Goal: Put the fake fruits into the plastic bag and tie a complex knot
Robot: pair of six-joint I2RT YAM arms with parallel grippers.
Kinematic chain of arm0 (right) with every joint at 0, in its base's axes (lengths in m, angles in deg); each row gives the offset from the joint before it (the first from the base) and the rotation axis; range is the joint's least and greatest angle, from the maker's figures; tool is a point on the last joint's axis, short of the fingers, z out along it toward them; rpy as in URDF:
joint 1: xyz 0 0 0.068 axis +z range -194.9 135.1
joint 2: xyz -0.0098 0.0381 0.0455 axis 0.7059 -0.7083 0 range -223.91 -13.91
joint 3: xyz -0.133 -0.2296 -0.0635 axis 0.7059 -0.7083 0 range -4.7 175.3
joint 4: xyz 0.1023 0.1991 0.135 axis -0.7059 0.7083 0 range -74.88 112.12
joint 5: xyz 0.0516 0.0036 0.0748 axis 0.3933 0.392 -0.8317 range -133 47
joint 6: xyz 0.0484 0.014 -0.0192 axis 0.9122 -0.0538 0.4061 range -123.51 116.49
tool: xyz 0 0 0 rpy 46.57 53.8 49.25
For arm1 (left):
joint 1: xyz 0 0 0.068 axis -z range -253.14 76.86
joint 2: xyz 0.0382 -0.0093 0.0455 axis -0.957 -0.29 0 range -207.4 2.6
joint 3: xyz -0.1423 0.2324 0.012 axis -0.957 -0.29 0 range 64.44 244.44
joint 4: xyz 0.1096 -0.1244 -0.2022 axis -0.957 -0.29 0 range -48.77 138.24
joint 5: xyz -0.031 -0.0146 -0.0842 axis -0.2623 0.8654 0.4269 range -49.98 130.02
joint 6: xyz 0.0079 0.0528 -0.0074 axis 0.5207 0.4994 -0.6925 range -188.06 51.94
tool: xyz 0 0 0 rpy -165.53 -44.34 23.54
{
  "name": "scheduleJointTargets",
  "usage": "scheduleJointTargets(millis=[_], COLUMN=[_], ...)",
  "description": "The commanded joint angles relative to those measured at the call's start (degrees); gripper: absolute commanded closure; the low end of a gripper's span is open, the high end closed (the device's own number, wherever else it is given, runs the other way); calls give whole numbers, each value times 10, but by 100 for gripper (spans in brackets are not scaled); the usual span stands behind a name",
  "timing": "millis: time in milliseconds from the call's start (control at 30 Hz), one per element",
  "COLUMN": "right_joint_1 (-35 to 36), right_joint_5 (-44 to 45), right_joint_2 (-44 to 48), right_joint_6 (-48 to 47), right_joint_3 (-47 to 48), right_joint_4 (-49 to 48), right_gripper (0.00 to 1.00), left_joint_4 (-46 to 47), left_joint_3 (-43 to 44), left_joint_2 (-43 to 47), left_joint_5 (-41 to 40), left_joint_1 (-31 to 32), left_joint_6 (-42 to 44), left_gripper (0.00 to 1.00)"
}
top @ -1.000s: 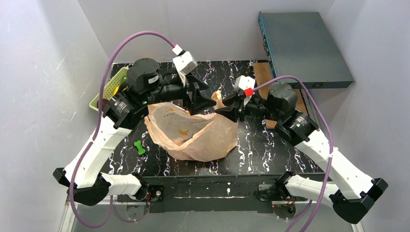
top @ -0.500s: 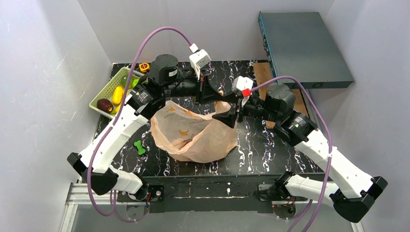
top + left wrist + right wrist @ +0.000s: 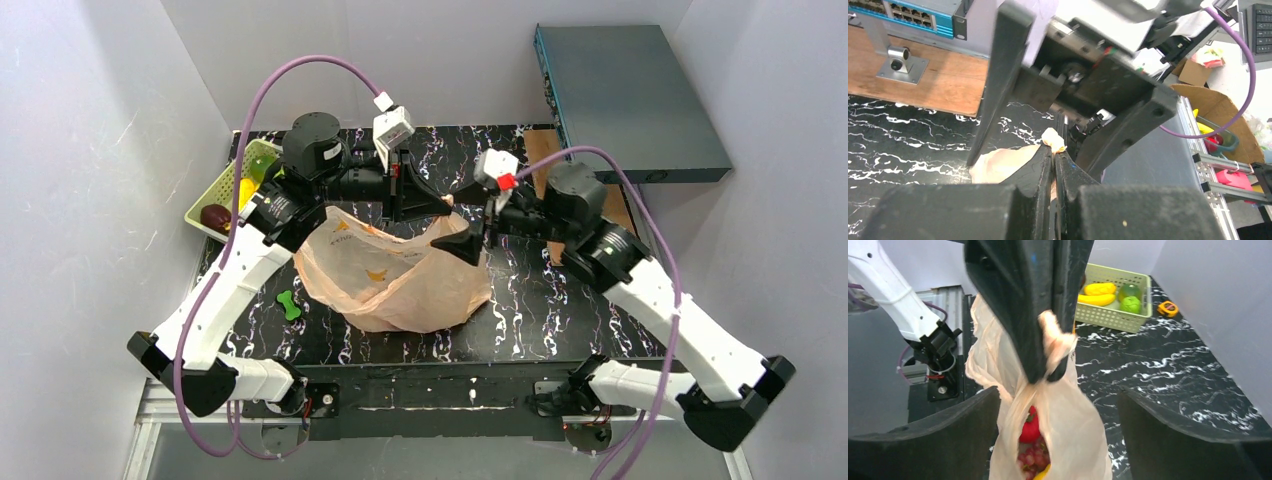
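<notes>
Left gripper [image 3: 1054, 151]: fingers together, clamped on top of plastic bag [image 3: 1073, 425]. Right gripper [image 3: 1057, 394]: 2 fingers wide apart, bag hanging between them. Red apple [image 3: 1030, 427] and grape bunch [image 3: 1031, 458] inside bag.

**Robotics lab: an enclosed test cell.**
A left arm [image 3: 225, 290] and a right arm [image 3: 690, 330], both white and black, are bolted at the near edge of a black marbled bench [image 3: 545, 290]. Plain white walls [image 3: 90, 180] box it in on three sides. Purple cable [image 3: 1252, 75] loops off the wrists. A blue network switch [image 3: 630, 100] with rows of ports stands over a wooden board [image 3: 933, 85]. Aluminium rail [image 3: 1218, 165] frames the rig. Beyond it are a cardboard box [image 3: 1220, 112] and a keyboard [image 3: 1262, 27].
</notes>
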Motion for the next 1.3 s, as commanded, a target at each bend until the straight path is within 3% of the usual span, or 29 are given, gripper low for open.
scheduleJointTargets(millis=[0, 200, 333, 467, 533, 600, 767, 867, 1067, 1100, 1267], right_joint_1=[6, 9, 8, 8, 7, 6, 5, 5, 4, 2, -5], right_joint_5=[-76, -72, -50, -17, -5, 0, 13, 17, 48, 68, 162], right_joint_2=[-51, -84, -70, -48, -40, -33, -31, -30, -31, -34, -50], right_joint_6=[19, 22, 19, 25, 30, 34, 56, 63, 91, 106, 189], right_joint_3=[31, 18, -11, -17, -22, -31, -38, -40, -43, -44, -57], right_joint_4=[-73, -96, -91, -79, -77, -77, -84, -84, -72, -71, -65], right_gripper=[16, 65, 99, 99, 99, 99, 99, 99, 99, 99, 99], left_joint_4=[37, 56, 47, 12, -45, -109, -120, -71, 5, 16, 78], left_joint_3=[10, 23, 31, -31, -64, -91, -174, -222, -348, -371, -465], left_joint_2=[-2, -14, 3, 68, 104, 126, 135, 122, 141, 149, 172], left_joint_5=[49, 58, 18, -23, -36, -11, 27, 11, -37, -51, -147], left_joint_1=[0, 0, -12, -92, -110, -114, -113, -102, -25, -10, 44], left_joint_6=[6, -12, -17, 26, 134, 234, 282, 283, 338, 348, 402], left_gripper=[100, 100, 98, 27, 10, 2, 2, 2, 2, 6, 56])
